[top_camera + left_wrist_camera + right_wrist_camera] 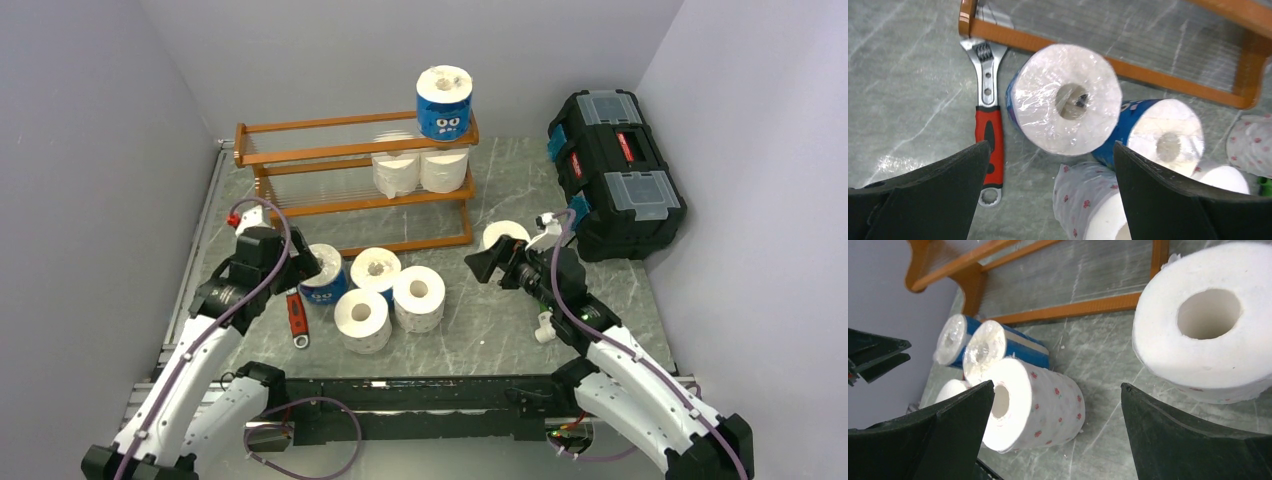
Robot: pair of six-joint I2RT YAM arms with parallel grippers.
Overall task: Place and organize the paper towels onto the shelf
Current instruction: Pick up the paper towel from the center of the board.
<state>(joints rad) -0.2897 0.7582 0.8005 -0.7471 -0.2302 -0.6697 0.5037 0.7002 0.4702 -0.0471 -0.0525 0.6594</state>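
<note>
The left claw (1050, 146) hangs wide open and empty directly over a blue-wrapped paper towel (1068, 97) on the tabletop (908, 90); the right claw (1057, 387), equally wide and empty, has a bare white roll (1205, 325) off to its right; three rolls (443, 100) sit on the shelf (300, 153)

Grey marbled tabletop (500, 190) under wooden shelf (330, 153), black toolbox (615, 170), loose paper rolls (418, 290), red-handled wrench (296, 312).

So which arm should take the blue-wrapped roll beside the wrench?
Left. The left gripper is open with that blue-wrapped roll framed between its fingers. The right gripper, also open, faces bare tabletop instead.
</note>
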